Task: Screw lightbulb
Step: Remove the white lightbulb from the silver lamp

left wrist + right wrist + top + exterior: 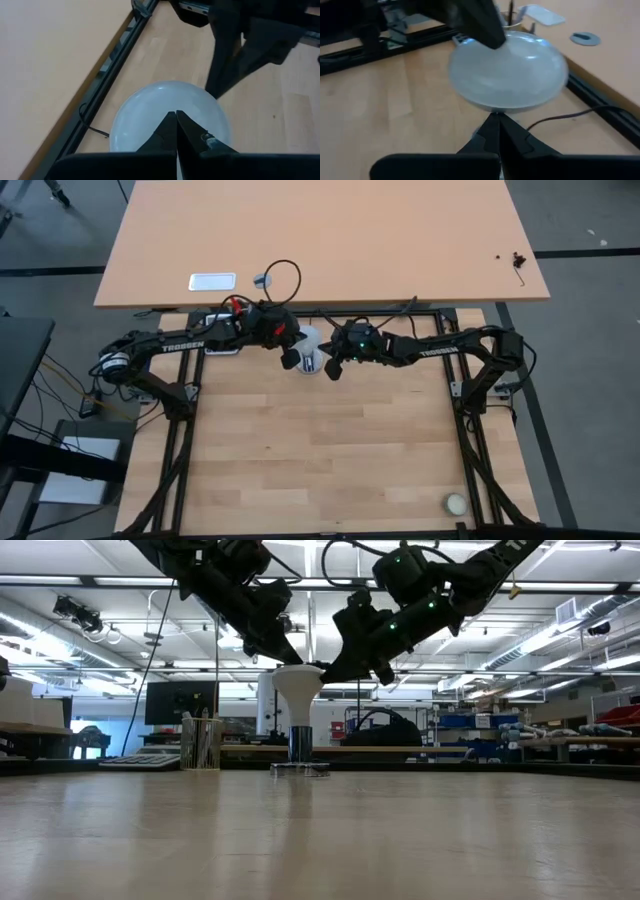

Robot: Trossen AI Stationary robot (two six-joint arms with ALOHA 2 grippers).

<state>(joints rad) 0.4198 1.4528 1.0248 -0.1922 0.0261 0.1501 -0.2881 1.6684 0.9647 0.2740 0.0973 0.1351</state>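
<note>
The white frosted lightbulb stands upright with its grey screw base in the silver socket disc, near the table's far edge. It also shows in the high view. My left gripper is shut, just above the globe's left side. My right gripper is shut, at the globe's right side. The globe shows in the left wrist view and in the right wrist view, just beyond each gripper's shut fingertips. My left gripper has its shut fingertips slanting down at the top of the globe from the table's left; I cannot tell whether they touch it. My right gripper has its shut fingertips slanting down at the globe's right rim; I cannot tell whether they touch it.
A small cream ball lies near the table's front right corner. A black frame rail and a thin cable run along the far edge. Beyond it a second tabletop bears a white plate and a grey disc.
</note>
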